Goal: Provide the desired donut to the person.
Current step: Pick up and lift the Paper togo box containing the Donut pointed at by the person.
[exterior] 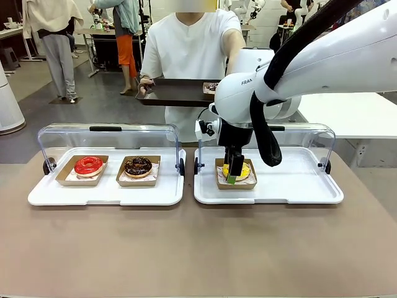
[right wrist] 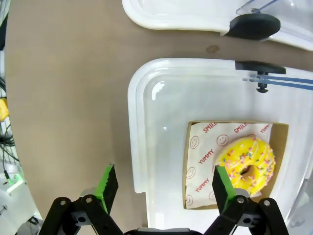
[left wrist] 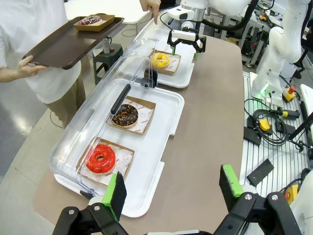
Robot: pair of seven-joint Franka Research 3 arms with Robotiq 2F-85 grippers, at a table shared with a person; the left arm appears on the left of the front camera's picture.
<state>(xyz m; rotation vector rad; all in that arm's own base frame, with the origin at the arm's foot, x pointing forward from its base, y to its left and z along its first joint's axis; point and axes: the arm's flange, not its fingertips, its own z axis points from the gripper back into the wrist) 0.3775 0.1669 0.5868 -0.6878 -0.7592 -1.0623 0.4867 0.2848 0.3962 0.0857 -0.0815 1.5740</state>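
Observation:
A yellow sprinkled donut (exterior: 239,170) lies in a brown paper box in the right white tray (exterior: 298,186). My right gripper (exterior: 234,172) hangs open just above it. In the right wrist view, the right gripper (right wrist: 164,181) has one fingertip (right wrist: 220,180) at the box's near edge beside the yellow donut (right wrist: 247,164). In the left tray sit a red donut (exterior: 89,165) and a chocolate donut (exterior: 138,166). The person (exterior: 189,43) holds a brown serving tray (exterior: 173,93) with a boxed donut (exterior: 211,87) on it. Their other hand (left wrist: 152,7) points down at the yellow donut (left wrist: 160,59). My left gripper (left wrist: 172,188) is open over the table edge.
Both trays have clear lids (exterior: 108,133) swung open at the back. Brown tabletop (exterior: 198,248) lies free in front of the trays. Beside the table are cables and an emergency stop (left wrist: 266,125). A white table (exterior: 353,115) stands at the back right.

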